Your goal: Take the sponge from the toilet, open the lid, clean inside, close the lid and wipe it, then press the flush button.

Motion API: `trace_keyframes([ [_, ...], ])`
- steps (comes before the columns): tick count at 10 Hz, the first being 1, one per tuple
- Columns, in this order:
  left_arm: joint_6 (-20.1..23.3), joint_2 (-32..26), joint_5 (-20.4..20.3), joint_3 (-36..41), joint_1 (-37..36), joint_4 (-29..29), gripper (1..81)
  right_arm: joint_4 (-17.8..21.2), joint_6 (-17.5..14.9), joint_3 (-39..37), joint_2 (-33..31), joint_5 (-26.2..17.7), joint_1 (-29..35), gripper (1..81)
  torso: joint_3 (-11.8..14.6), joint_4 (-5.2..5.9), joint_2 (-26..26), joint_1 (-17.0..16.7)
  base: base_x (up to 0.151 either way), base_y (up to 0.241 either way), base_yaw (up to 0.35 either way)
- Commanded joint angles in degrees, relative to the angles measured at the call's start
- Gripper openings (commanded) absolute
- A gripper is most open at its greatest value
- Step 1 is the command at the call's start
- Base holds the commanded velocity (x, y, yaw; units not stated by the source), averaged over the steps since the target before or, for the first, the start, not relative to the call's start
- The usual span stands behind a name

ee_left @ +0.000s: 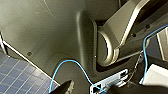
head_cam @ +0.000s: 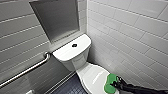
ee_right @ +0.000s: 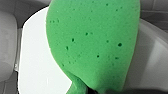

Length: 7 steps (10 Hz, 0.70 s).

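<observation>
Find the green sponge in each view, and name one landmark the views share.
Head view: the sponge lies lower right, on the front of the lid.
Right wrist view: the sponge looms large, the lid behind it.
Left wrist view: a blue cable and dark floor tiles.
Shared landmark: the lid.

A bright green sponge (ee_right: 95, 42), dotted with small dark pores, looms very close and covers most of the scene. One end narrows to a pinched fold, where something dark meets it, too little to make out. Behind the sponge lies the smooth white lid (ee_right: 35, 62), shut, and past the lid the pale rounded back of the toilet (ee_right: 7, 42).
</observation>
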Motion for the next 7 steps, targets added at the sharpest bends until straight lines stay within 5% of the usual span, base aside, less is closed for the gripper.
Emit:
trace_keyframes([
  [1,-0.14,-1.30,4.96,2.39,1.07,-0.19,81.1,0.68,0.64,7.66,-7.99,1.15,0.13,1.0,0.00,0.00,0.00,0.00,0.000,0.000,0.000],
  [4,-0.06,-1.13,4.96,2.83,1.07,-0.10,81.1,0.33,0.55,18.99,-17.46,8.95,-8.22,1.0,0.00,0.00,0.00,0.00,0.000,0.000,0.000],
  [7,-0.06,-1.57,5.05,3.79,1.07,-0.10,81.1,-0.55,0.55,20.50,-19.41,13.54,-19.56,1.0,0.00,0.00,0.00,0.00,0.000,0.000,0.000],
])
